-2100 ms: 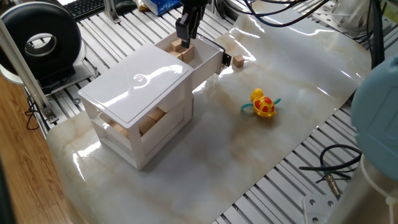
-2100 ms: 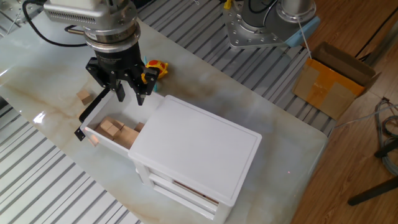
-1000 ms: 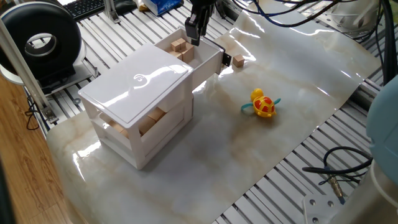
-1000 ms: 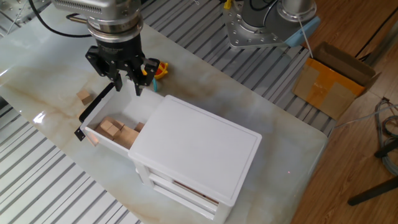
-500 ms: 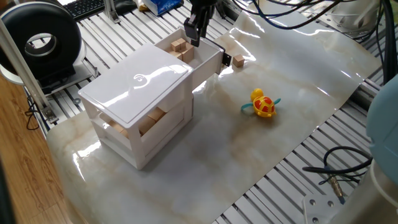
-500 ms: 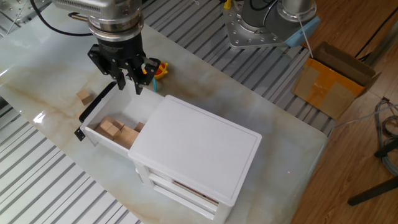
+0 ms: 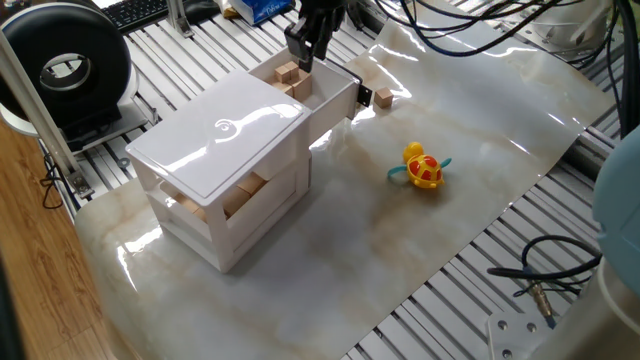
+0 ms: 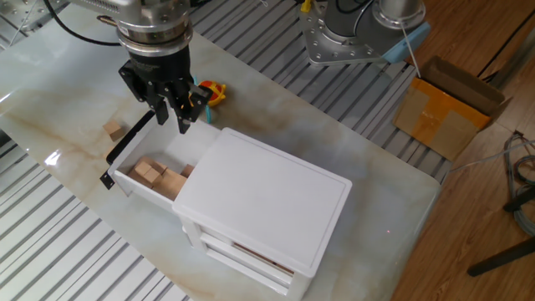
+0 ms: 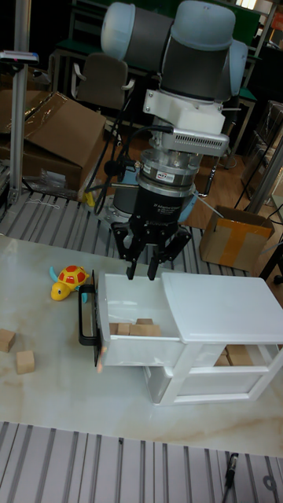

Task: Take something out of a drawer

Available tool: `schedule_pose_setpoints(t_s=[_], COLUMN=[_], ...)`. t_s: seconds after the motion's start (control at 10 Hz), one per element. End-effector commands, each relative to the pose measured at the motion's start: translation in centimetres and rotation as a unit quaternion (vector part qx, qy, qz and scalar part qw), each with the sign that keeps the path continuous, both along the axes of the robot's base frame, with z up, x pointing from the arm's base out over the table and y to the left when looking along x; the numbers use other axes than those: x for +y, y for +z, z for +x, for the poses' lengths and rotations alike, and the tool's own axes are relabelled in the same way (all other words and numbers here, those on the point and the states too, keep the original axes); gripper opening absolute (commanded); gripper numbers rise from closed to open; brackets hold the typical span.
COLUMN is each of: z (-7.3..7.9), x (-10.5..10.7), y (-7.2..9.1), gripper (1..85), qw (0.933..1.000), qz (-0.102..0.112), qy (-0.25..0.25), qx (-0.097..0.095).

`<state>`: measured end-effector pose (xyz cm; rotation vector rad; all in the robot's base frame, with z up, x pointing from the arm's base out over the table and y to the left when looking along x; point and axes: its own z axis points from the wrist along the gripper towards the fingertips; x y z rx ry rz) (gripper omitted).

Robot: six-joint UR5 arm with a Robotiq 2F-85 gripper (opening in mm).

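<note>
The drawer (image 8: pixel 127 159), the top tier of the white box (image 8: pixel 267 196), is pulled out, with its black knob (image 9: pixel 85 316) at the front. Several wooden blocks (image 8: pixel 152 173) lie inside it; they also show in the tall fixed view as wooden blocks (image 9: pixel 130 328) and in one fixed view as wooden blocks (image 7: pixel 289 72). My gripper (image 8: pixel 172 121) hangs a little above the drawer's rear part, just ahead of the box lid. In the tall fixed view the gripper (image 9: pixel 141 274) points straight down. Its fingers stand slightly apart with nothing visible between them.
A yellow and red turtle toy (image 7: pixel 423 167) lies on the marble tabletop beyond the drawer. Loose wooden blocks (image 9: pixel 24 361) lie on the table near the drawer front; one block (image 7: pixel 385 96) lies beside the knob. The box's lower tiers (image 7: pixel 235 200) hold more blocks.
The gripper has risen slightly since two seconds ago and its fingers stand closer together. In the last half second it shifted slightly sideways. The blocks have not moved.
</note>
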<state>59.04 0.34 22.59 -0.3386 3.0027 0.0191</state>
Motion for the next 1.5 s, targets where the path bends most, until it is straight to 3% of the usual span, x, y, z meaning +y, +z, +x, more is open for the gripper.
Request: schedule_pose_setpoints(t_s=[0.0, 0.2, 0.4, 0.7, 1.2, 1.4], z=[1.2, 2.4, 2.7, 2.7, 3.0, 3.0], x=[-0.1, 0.3, 0.5, 0.3, 1.3, 0.9], y=[-0.4, -1.0, -1.2, -1.2, -1.1, -1.1], gripper=[39.0, 39.0, 39.0, 39.0, 38.3, 39.0], qw=[1.0000, 1.0000, 1.0000, 1.0000, 0.9997, 0.9999], qz=[-0.002, 0.004, 0.006, 0.001, 0.018, 0.012], qy=[0.001, 0.004, 0.004, 0.004, 0.013, 0.002], qx=[0.005, 0.001, 0.001, 0.002, -0.003, -0.004])
